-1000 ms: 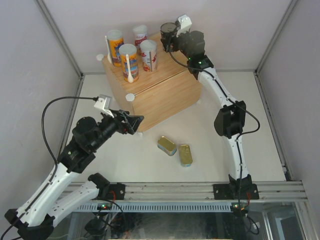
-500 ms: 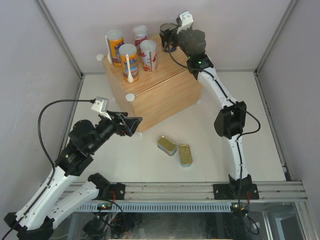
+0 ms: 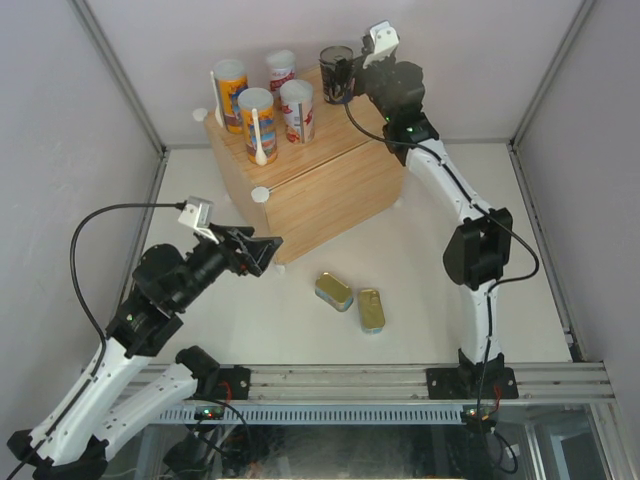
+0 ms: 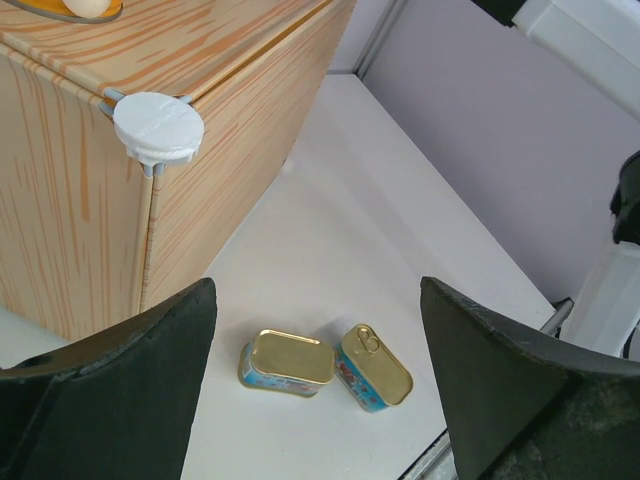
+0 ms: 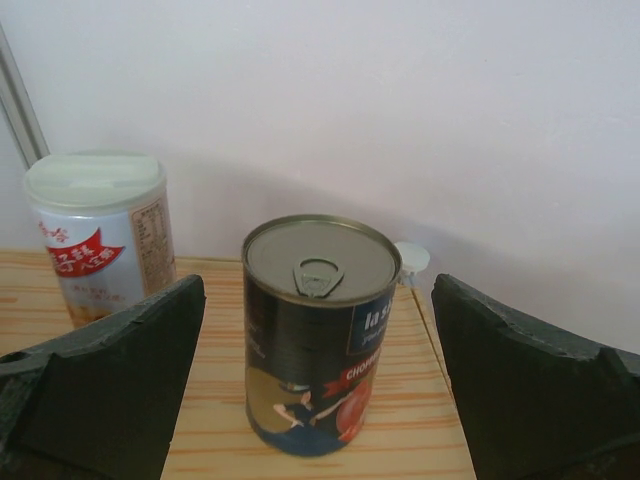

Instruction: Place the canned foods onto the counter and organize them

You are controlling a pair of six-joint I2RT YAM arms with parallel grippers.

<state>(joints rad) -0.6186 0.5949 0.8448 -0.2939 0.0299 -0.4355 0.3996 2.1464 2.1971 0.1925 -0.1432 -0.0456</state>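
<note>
Right end effector (image 5: pixel 318 330) wide open, straddling the dark-blue can (image 3: pixel 336 72), which stands at the wooden surface's (image 3: pixel 320 180) one o'clock corner. Left end effector (image 4: pixel 317 290) open too, two gold tins (image 4: pixel 288 362) lying on the table (image 3: pixel 430 200) at six o'clock.

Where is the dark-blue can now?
Top view: the can stands upright at the far right corner of the counter, right of a white-red tube, the open right gripper beside it.
</note>
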